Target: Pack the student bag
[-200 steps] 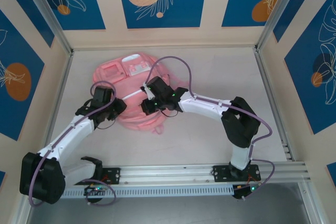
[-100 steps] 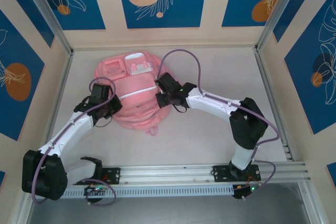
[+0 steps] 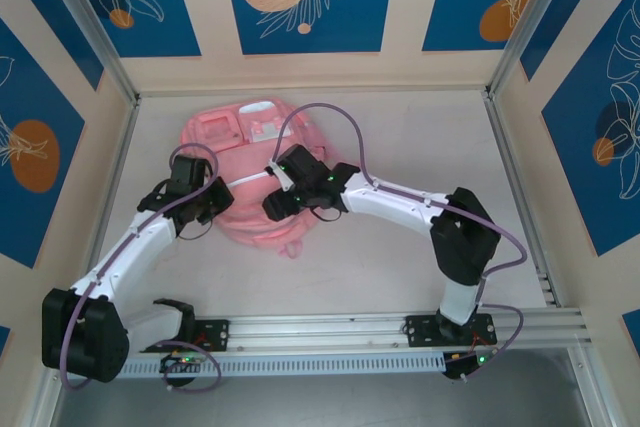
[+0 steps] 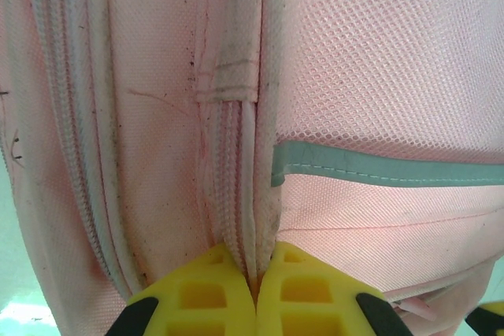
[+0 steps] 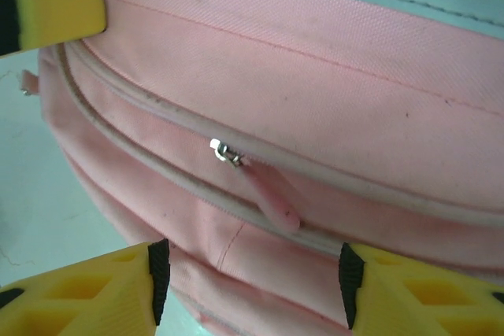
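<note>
Top external: student bag [image 3: 245,162] flat on table [image 3: 420,137], left of centre, far side; white patches too small to read. Left gripper [image 3: 207,204] at bag's left edge, right gripper [image 3: 280,203] over its near part.
Left wrist: fingers pressed together, pinching zip seam [image 4: 246,194] beside teal trim [image 4: 378,164].
Right wrist: fingers apart, flanking pink zip pull [image 5: 268,194].

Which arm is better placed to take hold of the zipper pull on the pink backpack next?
Right. The right gripper is open, its jaws straddling the pink zipper pull from close by. The left gripper is shut on a zip seam of the pink backpack, so it looks busy steadying the bag.
</note>
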